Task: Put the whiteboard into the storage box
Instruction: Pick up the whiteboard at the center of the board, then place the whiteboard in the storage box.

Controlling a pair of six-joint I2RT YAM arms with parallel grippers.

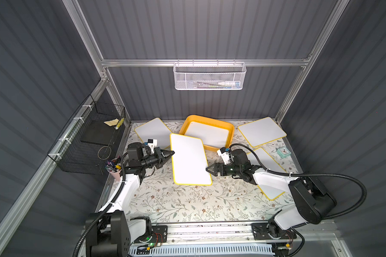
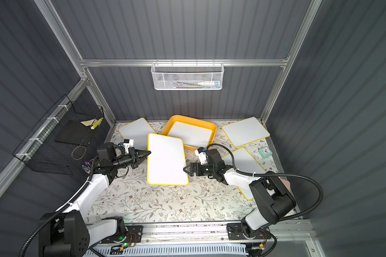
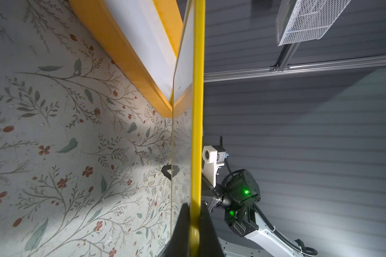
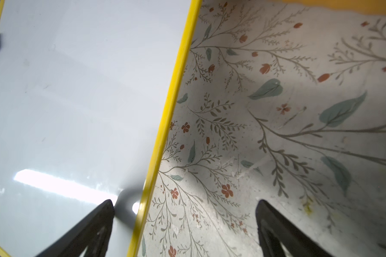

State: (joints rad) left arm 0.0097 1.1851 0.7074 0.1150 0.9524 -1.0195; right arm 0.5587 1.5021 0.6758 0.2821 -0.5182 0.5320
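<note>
Whiteboard held at frame centre, storage box just above.
Left claw clenches its edge, right claw gapes; next, clear the rim.

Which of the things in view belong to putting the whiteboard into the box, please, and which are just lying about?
Job: white rectangular yellow-edged whiteboard, held by the shut left fingers; open right fingers straddling its opposite edge; shallow yellow-orange plastic storage box, another board already inside.
Lying about: three other whiteboards, untouched; teal clock; pink pen cup; white mesh basket; black wire basket.
</note>
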